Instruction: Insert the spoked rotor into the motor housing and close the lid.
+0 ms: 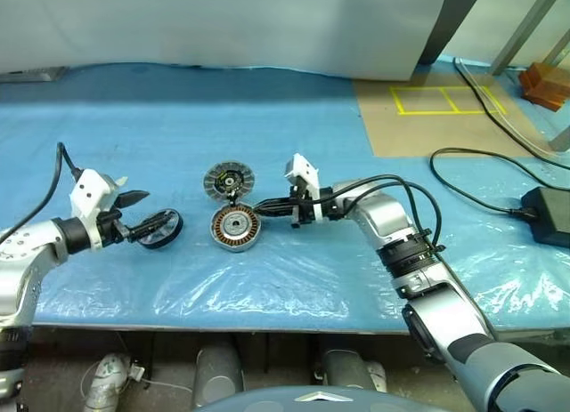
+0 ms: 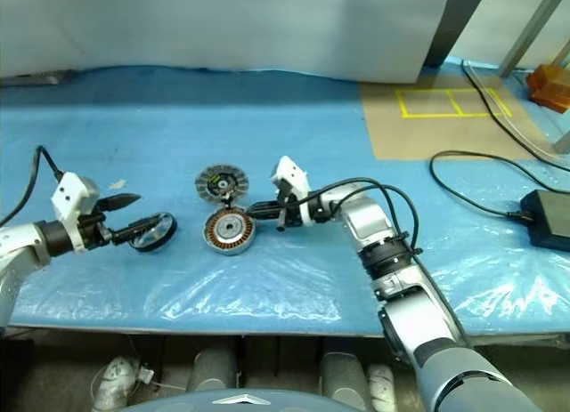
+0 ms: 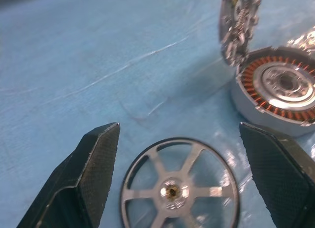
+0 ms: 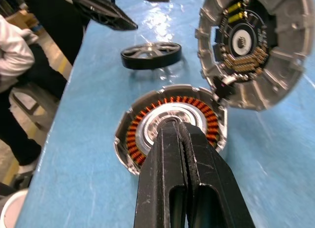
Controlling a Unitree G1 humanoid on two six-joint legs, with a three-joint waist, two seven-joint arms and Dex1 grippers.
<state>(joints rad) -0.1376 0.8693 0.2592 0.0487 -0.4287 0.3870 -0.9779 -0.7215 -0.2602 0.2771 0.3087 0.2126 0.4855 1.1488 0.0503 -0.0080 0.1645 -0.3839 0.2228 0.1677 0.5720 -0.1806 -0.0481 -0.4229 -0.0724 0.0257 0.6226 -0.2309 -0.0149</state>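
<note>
- The left gripper (image 1: pixel 145 213) is held wide open, and nothing is gripped. A black spoked wheel (image 1: pixel 162 228), apparently the rotor, lies flat on the blue sheet (image 1: pixel 267 127) between and just under its fingertips.
- The motor housing (image 1: pixel 235 228), copper windings up, is found flat on the sheet just ahead of the right gripper (image 1: pixel 259 208).
- The lid is seen tilted just beyond the motor housing, its lower edge touching or nearly touching the housing's rim; which cannot be told.
- The right gripper is pressed shut with nothing between the fingers, the tips poised by the motor housing's edge.
- Risk judged: the propped lid could be toppled by a nudge to the housing; the rotor could be skidded by an off-centre closure.
</note>
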